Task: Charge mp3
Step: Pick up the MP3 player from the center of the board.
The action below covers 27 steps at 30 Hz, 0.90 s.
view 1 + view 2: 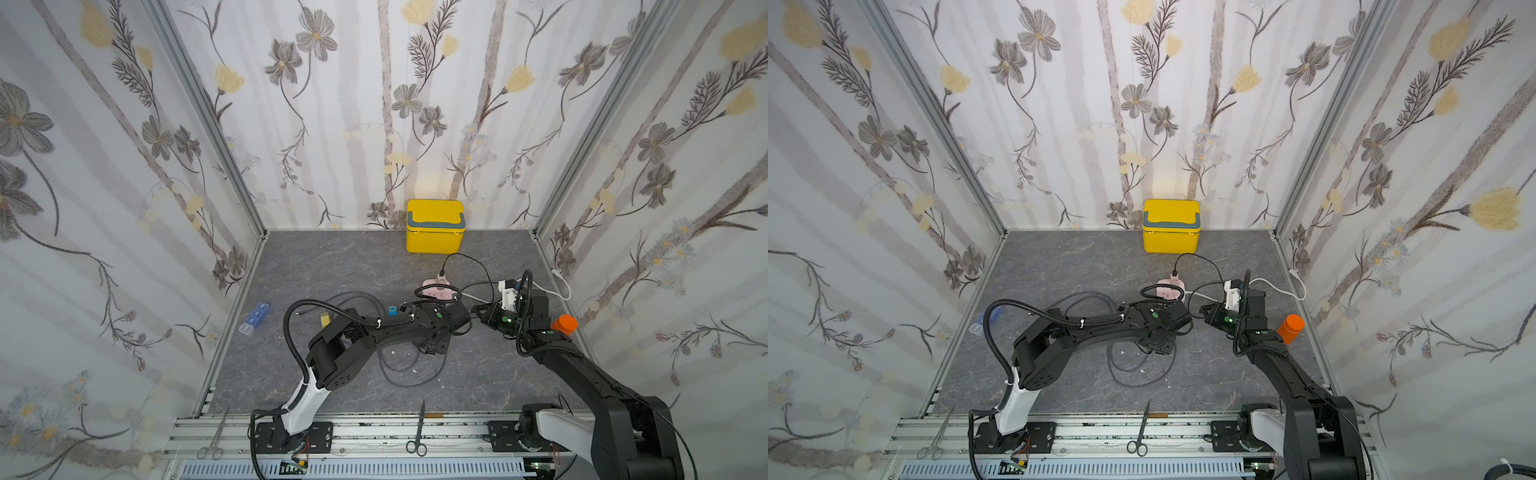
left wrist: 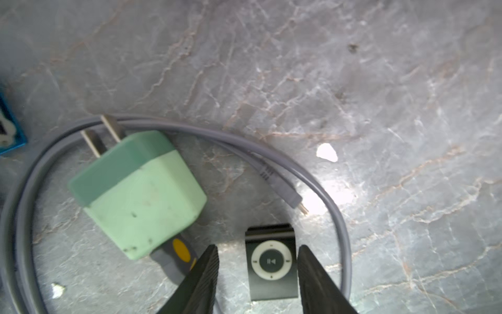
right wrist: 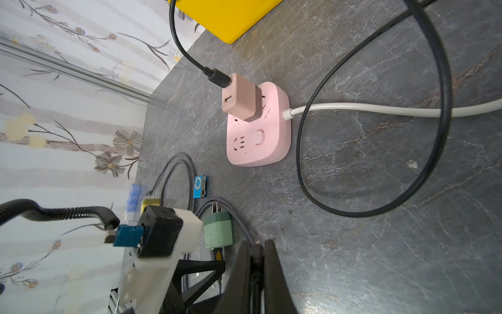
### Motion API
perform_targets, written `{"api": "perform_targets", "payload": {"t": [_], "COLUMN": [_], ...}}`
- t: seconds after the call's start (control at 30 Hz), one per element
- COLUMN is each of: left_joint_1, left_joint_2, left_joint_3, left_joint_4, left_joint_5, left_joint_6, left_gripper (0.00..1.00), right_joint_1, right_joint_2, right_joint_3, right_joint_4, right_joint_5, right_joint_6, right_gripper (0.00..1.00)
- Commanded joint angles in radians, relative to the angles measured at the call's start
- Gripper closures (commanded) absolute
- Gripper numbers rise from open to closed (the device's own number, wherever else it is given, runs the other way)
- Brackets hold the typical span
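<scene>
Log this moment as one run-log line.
stage: pre-grasp | left gripper: open, straddling black mp3 player | right gripper: shut on black cable plug | charging: not yet connected

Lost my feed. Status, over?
Left end effector open, straddling dark mp3. Right end effector shut. mp3 unplugged; green charger, grey cable close beside.

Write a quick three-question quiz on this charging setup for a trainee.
1. True or false: the green charger is plugged into the pink power strip.
2. What does the open left tool straddle? A) blue player B) dark grey player C) orange bottle
3. Fill in: the cable in the tan charger is ____.
Key: 1 false, it lies on the table with its prongs bare; 2 B; 3 black.
</scene>
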Motion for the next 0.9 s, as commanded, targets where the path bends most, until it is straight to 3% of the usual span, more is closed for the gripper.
{"api": "perform_targets", "payload": {"t": [0.0,0.37,0.67,0.87], "left_joint_1": [0.008,0.009,-0.002,-0.010], "left_joint_2": [-0.006,0.001,-0.002,0.028], "left_joint_3": [-0.012,-0.013,-0.022,-0.003], "left_joint_4": [0.002,0.031,0.016,0.004], "left_joint_5": [0.009,0.085,0.078,0.078], "left_joint_6": [0.007,-0.004,-0.025,-0.016], "left_gripper": [0.50,0.54,0.53,0.58], "right_joint_1": [0.000,0.000,0.001,0.000], "right_joint_2": [0.008,0.006,0.001,0.001], "right_joint_3": [0.003,0.000,-0.006,-0.009], "right_joint_4": [0.036,0.036,0.034,0.038], "right_joint_5": [-0.009,-0.011,-0.019,-0.020], "right_joint_6": [0.000,0.003,-0.002,-0.003], "right_gripper": [1.00,1.00,1.00,1.00]}}
